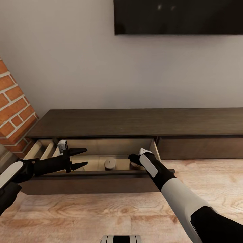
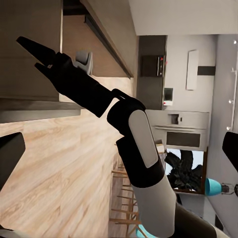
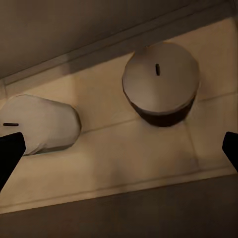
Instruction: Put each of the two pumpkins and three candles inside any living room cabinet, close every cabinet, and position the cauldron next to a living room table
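Observation:
The long dark brown cabinet (image 1: 141,123) stands against the wall, with its left drawer (image 1: 91,176) pulled out and the pale wood inside showing. One beige candle (image 1: 109,164) (image 3: 161,82) stands upright in the drawer. A second candle (image 3: 42,124) stands upright beside it, partly behind my right gripper in the head view. My right gripper (image 1: 134,158) (image 3: 119,153) hangs open just above the drawer floor, holding nothing. My left gripper (image 1: 83,157) is open over the drawer's left part, also holding nothing. The pumpkins, the cauldron and the table are out of view.
A dark TV screen (image 1: 179,17) hangs on the wall above the cabinet. A brick column (image 1: 13,111) stands at the left end. The closed drawer front (image 1: 199,147) lies to the right. Light wooden floor (image 1: 101,216) spreads in front.

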